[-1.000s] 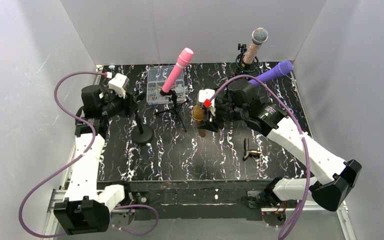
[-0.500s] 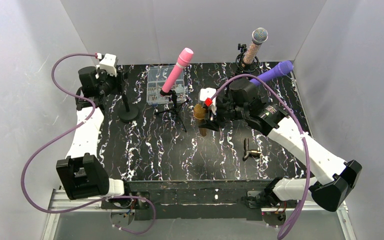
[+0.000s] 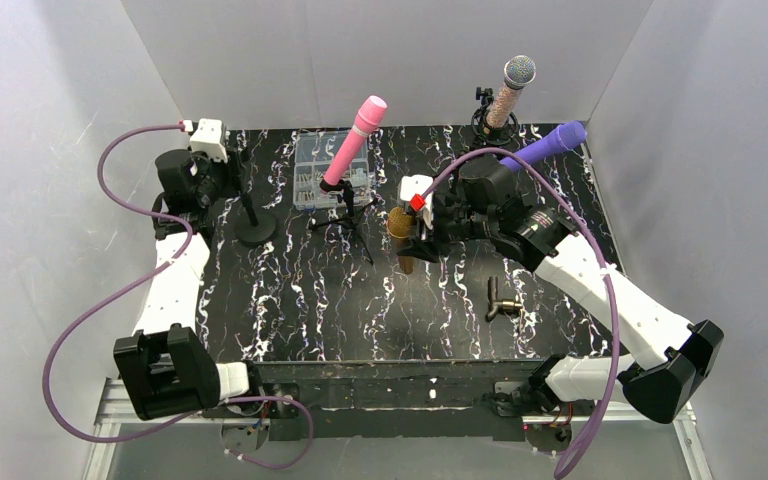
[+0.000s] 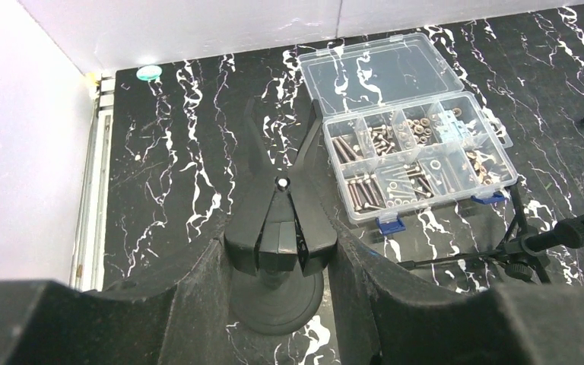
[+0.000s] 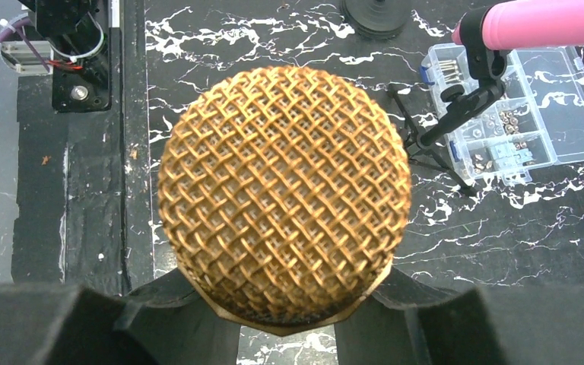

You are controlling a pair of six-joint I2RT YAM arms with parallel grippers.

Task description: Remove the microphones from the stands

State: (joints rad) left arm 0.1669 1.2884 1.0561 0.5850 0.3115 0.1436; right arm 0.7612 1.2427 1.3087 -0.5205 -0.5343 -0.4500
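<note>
The gold-mesh microphone (image 3: 398, 226) is off the stand, held over the table's middle by my right gripper (image 3: 412, 224), which is shut on it. Its round head (image 5: 284, 190) fills the right wrist view between the fingers of that gripper (image 5: 285, 308). The black stand (image 3: 254, 228), a thin post on a round base, sits at the back left. My left gripper (image 3: 228, 172) is shut on its top clip (image 4: 280, 220). In the left wrist view the gripper (image 4: 281, 258) squeezes the clip above the round base (image 4: 277, 308).
A pink microphone (image 3: 355, 140) leans on a small tripod beside a clear parts box (image 3: 330, 172). A silver microphone (image 3: 511, 86) and a purple one (image 3: 550, 142) stand at the back right. A small black clip (image 3: 502, 299) lies front right.
My left arm has carried the black stand from the left-centre of the table toward the back left, then nearly stopped. The right arm and gold microphone have not moved.
</note>
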